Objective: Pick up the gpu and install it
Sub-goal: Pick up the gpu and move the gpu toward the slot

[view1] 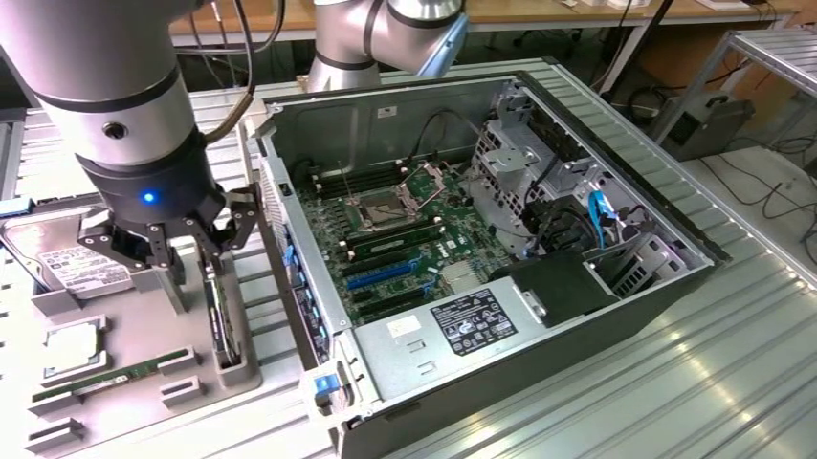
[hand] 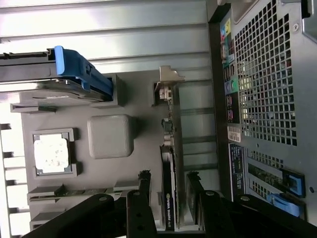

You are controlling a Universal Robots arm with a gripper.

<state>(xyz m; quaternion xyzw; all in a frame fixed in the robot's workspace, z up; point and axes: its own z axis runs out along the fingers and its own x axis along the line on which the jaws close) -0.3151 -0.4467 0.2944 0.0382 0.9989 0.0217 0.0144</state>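
Hovering over the gpu (hand: 169, 148), which is standing on edge in a slot of the gray holder tray (view1: 128, 402) on the bench (view1: 715, 382), at the exterior view's left of the open PC case (view1: 664, 277). Best grip, probably: keeping the fingers (hand: 144, 186) centred astride the card's mid-length, squeezing both flat faces evenly, lifting straight up to avoid jamming. Gripper (view1: 179, 256) pointing straight down off a vertical wrist, fingers partly open, gripping nothing, flanking the card, apparently not touching.

arm reaches downward, tool (view1: 186, 263) fingers spread apart.
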